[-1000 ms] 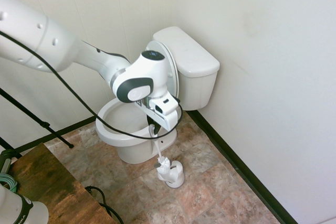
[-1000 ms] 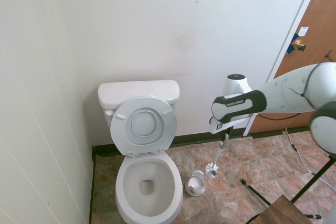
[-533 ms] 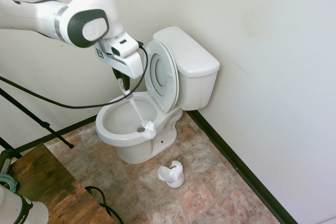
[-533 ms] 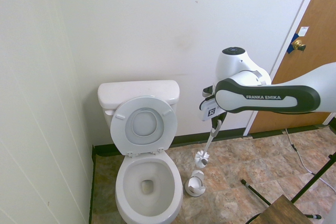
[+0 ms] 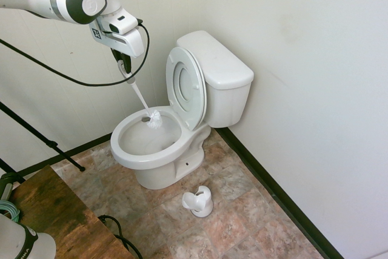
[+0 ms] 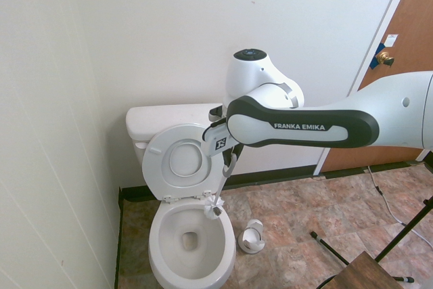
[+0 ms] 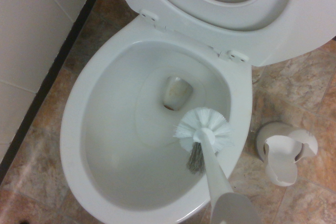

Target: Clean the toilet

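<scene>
The white toilet (image 5: pixel 219 70) stands in the corner with its lid (image 5: pixel 185 88) raised and the bowl (image 5: pixel 134 159) uncovered. My gripper (image 5: pixel 125 70) hangs above the bowl's far side, shut on the handle of a white toilet brush (image 5: pixel 154 118). The bristle head is slanted down and hovers over the bowl's opening, just above the rim. From the other side, the gripper (image 6: pixel 226 164) is in front of the lid (image 6: pixel 181 162), with the brush head (image 6: pixel 215 206) over the bowl (image 6: pixel 157 250). The wrist view shows the brush head (image 7: pixel 203 129) above the bowl's basin (image 7: pixel 115 145).
The empty white brush holder (image 5: pixel 199 201) sits on the tiled floor beside the bowl, also visible as the holder (image 6: pixel 252 236) and the holder (image 7: pixel 285 151). Walls close in on two sides. A wooden table (image 5: pixel 57 216) stands near the bowl, and a brown door (image 6: pixel 399 65) is off to one side.
The arm has swung the brush from above its floor holder, up and across, until the head hangs over the toilet bowl. The holder stays on the floor, empty.
</scene>
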`<action>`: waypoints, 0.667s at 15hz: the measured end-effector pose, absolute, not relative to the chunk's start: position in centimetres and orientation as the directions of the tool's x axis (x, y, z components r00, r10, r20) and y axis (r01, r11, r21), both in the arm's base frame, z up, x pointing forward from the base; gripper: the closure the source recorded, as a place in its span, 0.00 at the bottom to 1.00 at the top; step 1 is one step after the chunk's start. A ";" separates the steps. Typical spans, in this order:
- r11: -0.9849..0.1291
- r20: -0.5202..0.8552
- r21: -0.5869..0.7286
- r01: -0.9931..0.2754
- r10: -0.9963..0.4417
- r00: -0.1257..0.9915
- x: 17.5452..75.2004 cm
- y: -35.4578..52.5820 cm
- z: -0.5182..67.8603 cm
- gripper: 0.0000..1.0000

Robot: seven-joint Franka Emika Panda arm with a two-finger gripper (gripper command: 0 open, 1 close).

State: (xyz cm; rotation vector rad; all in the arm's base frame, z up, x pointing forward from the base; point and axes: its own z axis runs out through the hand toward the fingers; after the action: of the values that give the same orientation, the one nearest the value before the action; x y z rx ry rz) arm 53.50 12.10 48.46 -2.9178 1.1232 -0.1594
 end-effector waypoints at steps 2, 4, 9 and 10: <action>-0.741 0.093 -0.049 -0.670 -0.671 0.736 53.6 12.0 48.6 1.00; -0.742 0.096 -0.054 -0.669 -0.670 0.736 53.7 12.2 48.8 1.00; -0.740 0.097 -0.060 -0.670 -0.673 0.733 58.2 16.3 45.2 1.00; -0.741 0.084 -0.048 -0.670 -0.671 0.737 59.6 16.9 43.3 1.00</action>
State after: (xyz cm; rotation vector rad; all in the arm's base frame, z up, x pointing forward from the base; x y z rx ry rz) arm 59.60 16.91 43.33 -2.9138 1.1251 -0.1493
